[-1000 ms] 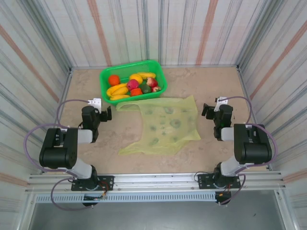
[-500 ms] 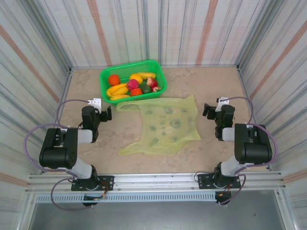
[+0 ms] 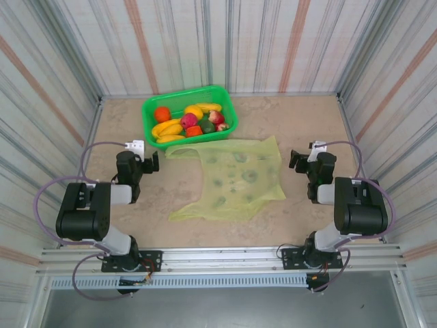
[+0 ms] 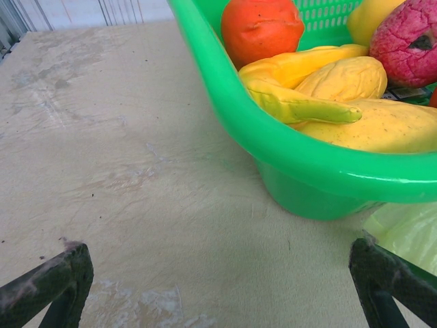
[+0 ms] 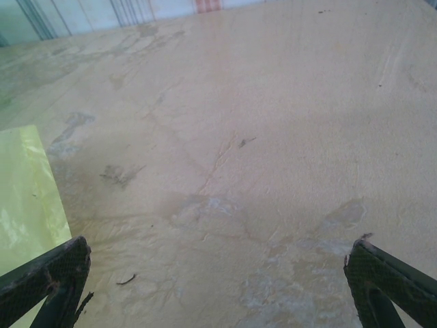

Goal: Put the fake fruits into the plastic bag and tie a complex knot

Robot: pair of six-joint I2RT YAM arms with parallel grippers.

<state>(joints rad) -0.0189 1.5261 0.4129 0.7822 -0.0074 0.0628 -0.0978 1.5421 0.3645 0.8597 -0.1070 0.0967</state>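
over the last second only the right gripper [image 3: 297, 159] has shifted, drifting a little outward and back toward its own base, so it now sits slightly further from the right edge of the thin, translucent yellow-green plastic bag [image 3: 239, 179]. its jaws stand wide apart with nothing between them, over bare table [image 3: 307, 123] with a corner of the bag at the left of its wrist view. the left gripper [image 3: 151, 162] has not budged. it too is spread open and empty, near the bright green plastic basket [image 4: 300, 164]

the small glossy fake fruits [image 3: 188, 121], yellow bananas, an orange, red pieces and a green one, all lie in that basket at the far side of the table. the bag lies flat and crumpled mid-table, just beside the basket's near wall, not held open. we judge the task hardly begun: no fruit bagged, no knot, and the small retreat looks like settling before a first reach
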